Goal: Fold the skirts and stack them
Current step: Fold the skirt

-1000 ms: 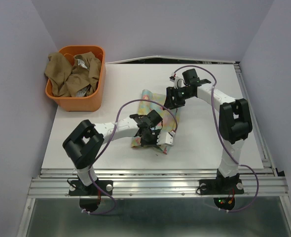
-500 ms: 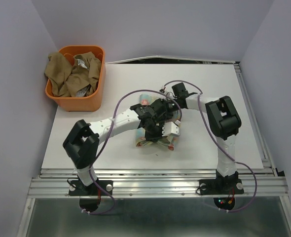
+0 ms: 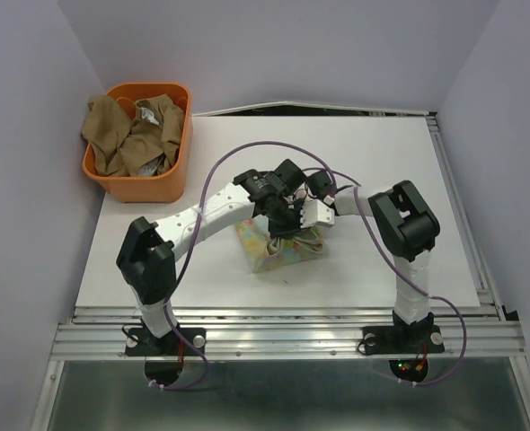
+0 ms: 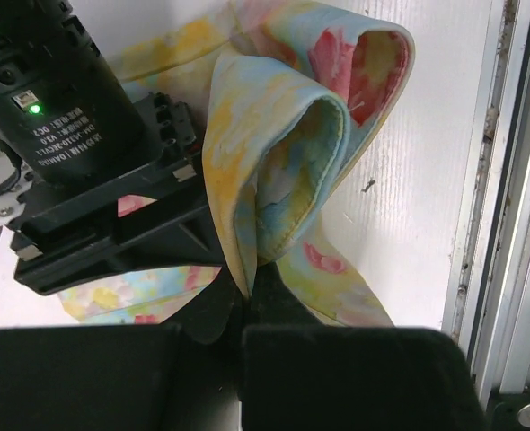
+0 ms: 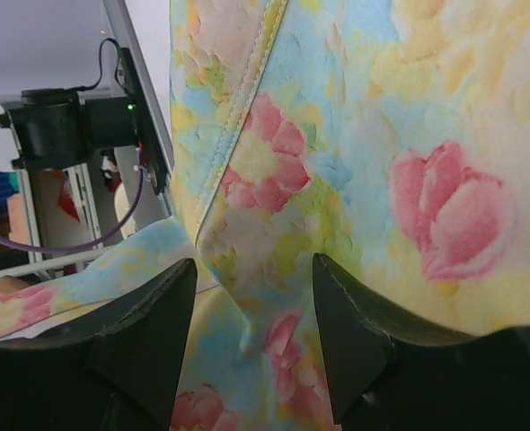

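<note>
Pastel floral cloth skirt folded on white table, left gripper pinching a doubled fold tight, right gripper parted over the cloth, apparently gripping nothing

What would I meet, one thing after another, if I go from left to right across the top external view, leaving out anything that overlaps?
orange basket → floral skirt → right arm's elbow
</note>
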Controlling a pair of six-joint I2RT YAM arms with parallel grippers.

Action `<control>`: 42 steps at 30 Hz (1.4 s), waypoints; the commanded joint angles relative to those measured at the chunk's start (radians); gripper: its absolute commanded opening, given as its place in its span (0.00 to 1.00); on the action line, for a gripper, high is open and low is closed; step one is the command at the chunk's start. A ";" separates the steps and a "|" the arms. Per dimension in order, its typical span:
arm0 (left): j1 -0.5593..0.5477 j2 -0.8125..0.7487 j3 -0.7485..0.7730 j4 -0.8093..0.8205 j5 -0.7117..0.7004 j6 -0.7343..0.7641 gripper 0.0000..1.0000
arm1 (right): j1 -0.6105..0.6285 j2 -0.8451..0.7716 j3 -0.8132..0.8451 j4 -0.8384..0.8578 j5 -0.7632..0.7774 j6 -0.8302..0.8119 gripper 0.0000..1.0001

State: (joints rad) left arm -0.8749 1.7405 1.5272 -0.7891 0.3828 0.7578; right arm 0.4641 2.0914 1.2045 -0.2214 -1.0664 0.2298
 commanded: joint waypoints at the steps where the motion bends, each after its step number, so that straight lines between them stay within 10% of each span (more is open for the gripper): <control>1: 0.005 -0.007 0.057 -0.042 0.020 0.029 0.00 | 0.031 -0.062 0.027 -0.130 0.109 -0.082 0.61; 20: -0.021 -0.096 -0.160 -0.065 0.182 0.075 0.00 | -0.021 0.177 0.776 -0.394 0.367 -0.257 0.73; 42: 0.066 0.004 0.056 -0.065 0.047 0.129 0.00 | -0.021 0.145 0.406 -0.317 0.237 -0.343 0.47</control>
State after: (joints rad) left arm -0.8330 1.7203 1.5166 -0.8742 0.4801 0.8589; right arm 0.4351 2.2642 1.6737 -0.5034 -0.8326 -0.0727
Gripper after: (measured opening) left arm 0.052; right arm 0.477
